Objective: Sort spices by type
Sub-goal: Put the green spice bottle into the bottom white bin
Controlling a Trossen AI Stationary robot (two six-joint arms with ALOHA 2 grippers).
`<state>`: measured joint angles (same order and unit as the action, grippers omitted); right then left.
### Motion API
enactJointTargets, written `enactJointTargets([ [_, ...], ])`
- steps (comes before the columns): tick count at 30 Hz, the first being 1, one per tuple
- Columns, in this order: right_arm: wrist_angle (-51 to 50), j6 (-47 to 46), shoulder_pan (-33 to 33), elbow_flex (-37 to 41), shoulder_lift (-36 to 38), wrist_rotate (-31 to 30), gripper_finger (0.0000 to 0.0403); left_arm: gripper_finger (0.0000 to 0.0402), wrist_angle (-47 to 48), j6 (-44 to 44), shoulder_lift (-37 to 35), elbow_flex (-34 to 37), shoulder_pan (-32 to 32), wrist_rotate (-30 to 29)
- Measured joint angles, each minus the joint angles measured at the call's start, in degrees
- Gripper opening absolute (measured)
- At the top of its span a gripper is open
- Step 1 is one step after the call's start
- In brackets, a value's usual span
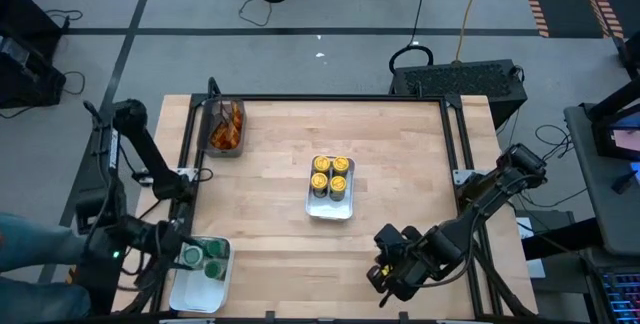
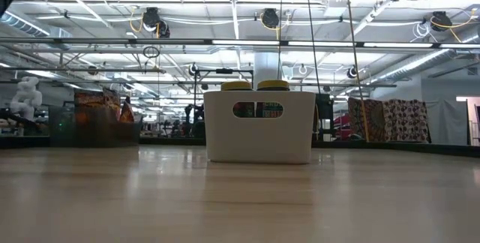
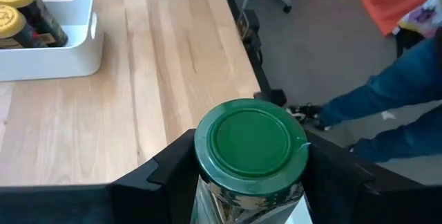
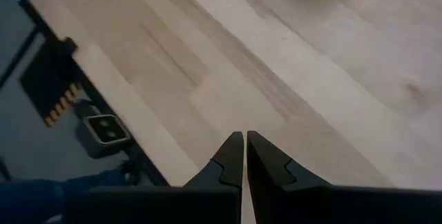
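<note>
The left gripper (image 3: 250, 182) grips a green-lidded jar (image 3: 250, 144) over the near-left tray (image 1: 186, 292), where other green jars (image 1: 213, 260) stand. Released off-centre, it could knock a neighbour or catch the rim and topple. Beyond that tray: orange packets (image 1: 227, 127) in the dark bin, yellow jars (image 1: 331, 175) in the centre tray. The right gripper (image 4: 244, 156) waits farther right, jaws clenched and empty.

Counter (image 1: 400, 164): pale wood planks, smooth satin finish with visible grain. White tray (image 1: 329, 207) at frame centre: matt moulded plastic. Yellow-lidded jars (image 1: 330, 174): glossy lids. Green lid (image 3: 251, 138), lower centre of left wrist view: smooth semi-gloss plastic. Left end effector (image 3: 248, 175): matt black plastic.
</note>
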<state>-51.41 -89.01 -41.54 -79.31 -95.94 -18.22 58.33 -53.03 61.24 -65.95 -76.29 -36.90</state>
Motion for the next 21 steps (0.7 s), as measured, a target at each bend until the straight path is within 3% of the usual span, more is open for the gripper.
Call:
enactJointTargets([
  [11,3.72,2.86,3.23,0.00,0.00,-2.88,0.0000,0.0212,1.65,-0.45,8.21,0.00,-5.62,-1.29],
  [21,4.65,5.22,4.79,0.00,0.00,-2.73,0.0000,0.0212,1.58,-1.14,10.31,0.97,-6.98,-1.66],
])
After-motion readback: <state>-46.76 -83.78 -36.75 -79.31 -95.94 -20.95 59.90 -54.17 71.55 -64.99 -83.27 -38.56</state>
